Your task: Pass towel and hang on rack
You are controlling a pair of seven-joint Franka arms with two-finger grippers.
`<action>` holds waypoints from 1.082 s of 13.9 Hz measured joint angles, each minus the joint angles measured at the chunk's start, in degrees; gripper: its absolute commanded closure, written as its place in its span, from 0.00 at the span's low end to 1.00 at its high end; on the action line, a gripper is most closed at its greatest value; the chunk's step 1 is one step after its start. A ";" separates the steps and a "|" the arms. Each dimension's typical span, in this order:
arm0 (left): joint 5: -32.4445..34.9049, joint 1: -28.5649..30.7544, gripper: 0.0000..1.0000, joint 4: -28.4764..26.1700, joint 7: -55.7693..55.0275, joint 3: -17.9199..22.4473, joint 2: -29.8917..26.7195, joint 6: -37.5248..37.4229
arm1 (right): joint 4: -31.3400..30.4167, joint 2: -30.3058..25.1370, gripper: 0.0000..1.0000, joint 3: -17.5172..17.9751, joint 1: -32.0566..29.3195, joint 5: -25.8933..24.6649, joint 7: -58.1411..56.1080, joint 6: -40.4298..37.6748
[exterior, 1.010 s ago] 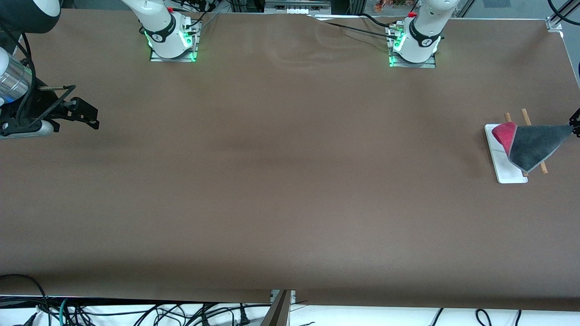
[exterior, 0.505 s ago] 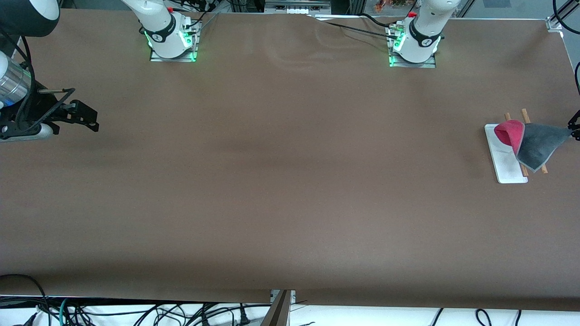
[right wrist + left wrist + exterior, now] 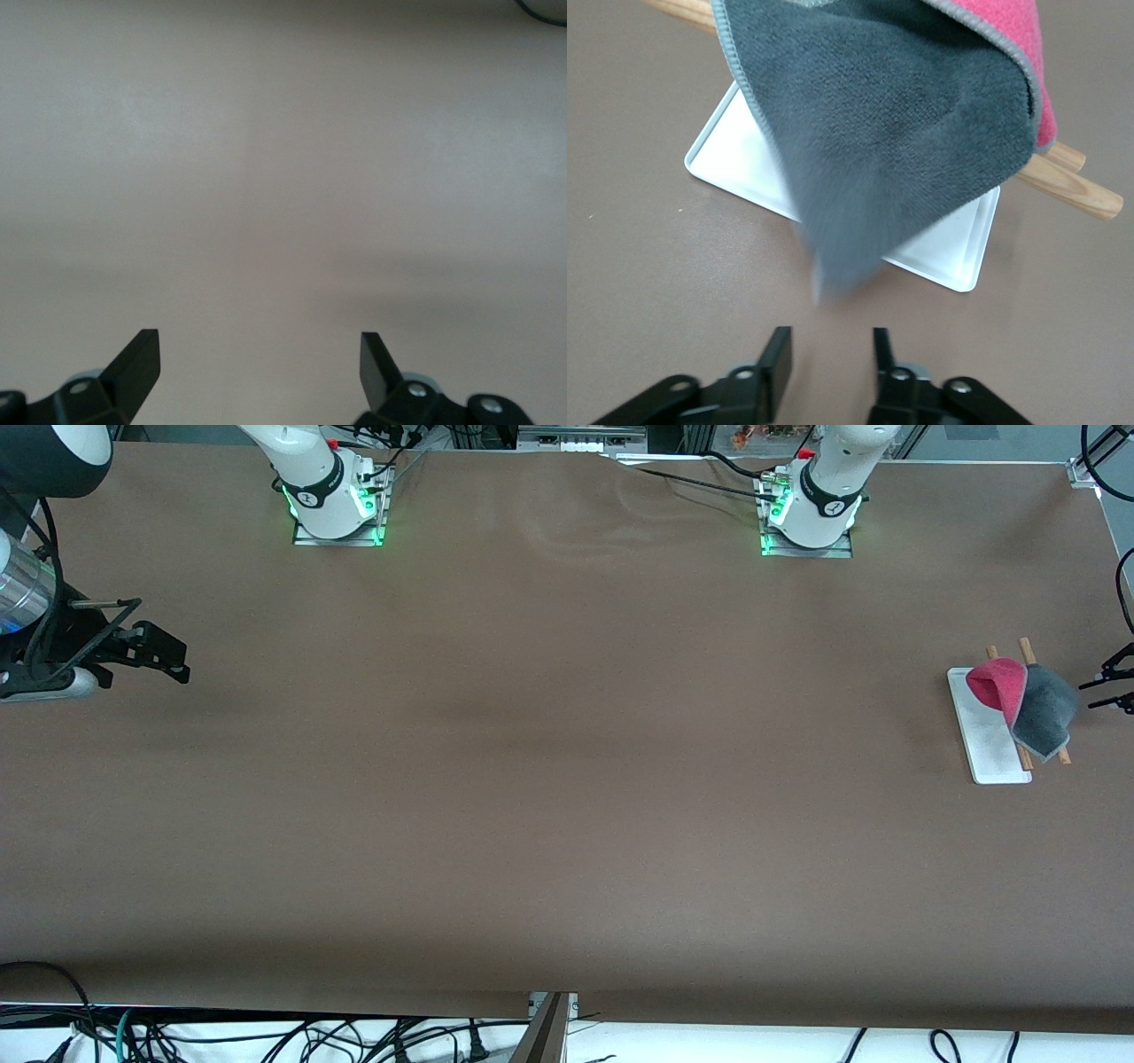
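Released a moment ago, the towel (image 3: 1028,704) has slumped from its stretched-out corner and now drapes over the rods of the rack (image 3: 988,735) at the left arm's end of the tabletop (image 3: 567,779). Left hand (image 3: 1107,691), fingers parted and empty, sits just beside it, the rods' long axis crosswise to its reach. Right hand (image 3: 164,657) waits well apart, fingers spread.
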 measured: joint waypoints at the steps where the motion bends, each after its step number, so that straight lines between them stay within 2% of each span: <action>1: 0.00 0.00 0.00 0.30 0.02 -0.07 0.07 0.17 | 0.00 0.00 0.00 0.00 0.00 0.00 0.00 0.00; 4: 0.00 -0.82 0.00 3.71 0.23 -0.84 0.19 0.38 | 0.00 0.00 0.00 0.00 -0.01 0.00 0.00 0.00; 9: 0.00 -5.73 0.00 9.79 -2.35 -1.85 -0.35 -1.04 | 0.01 0.01 0.00 0.00 -0.03 0.00 0.00 0.00; 12: 0.19 -9.42 0.00 11.17 -12.96 -2.05 -3.48 -3.92 | 0.02 0.01 0.00 0.00 -0.03 0.00 0.00 0.00; 15: 3.30 -13.96 0.00 11.25 -26.24 -2.16 -7.02 -7.78 | 0.02 0.02 0.00 0.00 -0.05 0.00 0.00 0.00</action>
